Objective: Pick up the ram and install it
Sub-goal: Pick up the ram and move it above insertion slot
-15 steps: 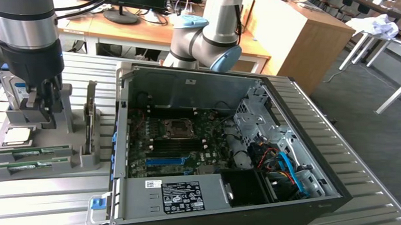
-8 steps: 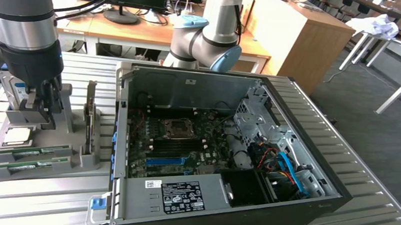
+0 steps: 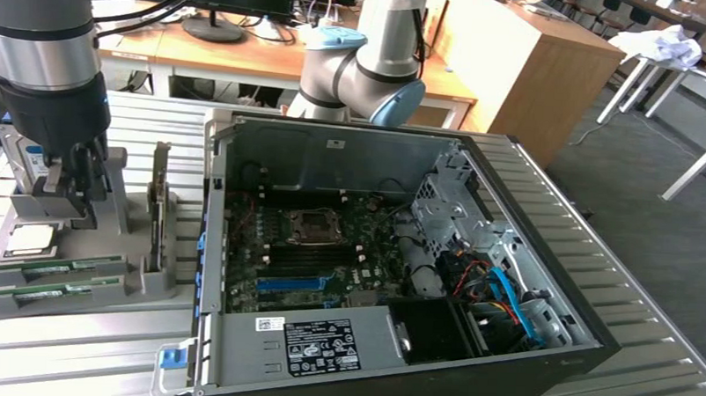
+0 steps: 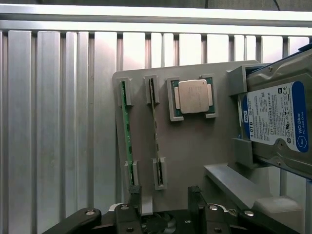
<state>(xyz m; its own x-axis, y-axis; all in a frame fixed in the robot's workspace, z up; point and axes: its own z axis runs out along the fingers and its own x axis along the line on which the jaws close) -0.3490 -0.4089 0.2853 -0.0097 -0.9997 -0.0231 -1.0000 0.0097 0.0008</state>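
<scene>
Your tool's dark fingers point(image 4: 135, 197) sit closest to the wrist camera, and the tool point(image 4: 165, 197) is spread wide with nothing between the jaws. It hangs over the middle of the grey holder point(image 4: 195, 146) on the slatted worktop point(image 4: 48, 122), and what you are after lies straight ahead of the fingertips and below them. Two sticks stand on edge in their slots, side by side and parallel. The green ram point(image 4: 127, 136) runs away from the tool roughly in line with one finger, just outside the gap. The second ram stick point(image 4: 155, 127) runs away from the tool inside the gap, nearer that same finger than the other. Both long axes point directly away from the tool, square to the line along which the jaws close, so a closing would pinch a stick across its thin faces, not end to end. I judge the second stick the better centred of the two, though from this angle I cannot tell how far above the sticks the tool hangs. Further ahead, in line with the other finger, sits the silver processor point(image 4: 194, 96), and outside that finger the blue-labelled hard drive point(image 4: 275, 119). The open computer case point(image 3: 386, 252) is well apart from the tool.
</scene>
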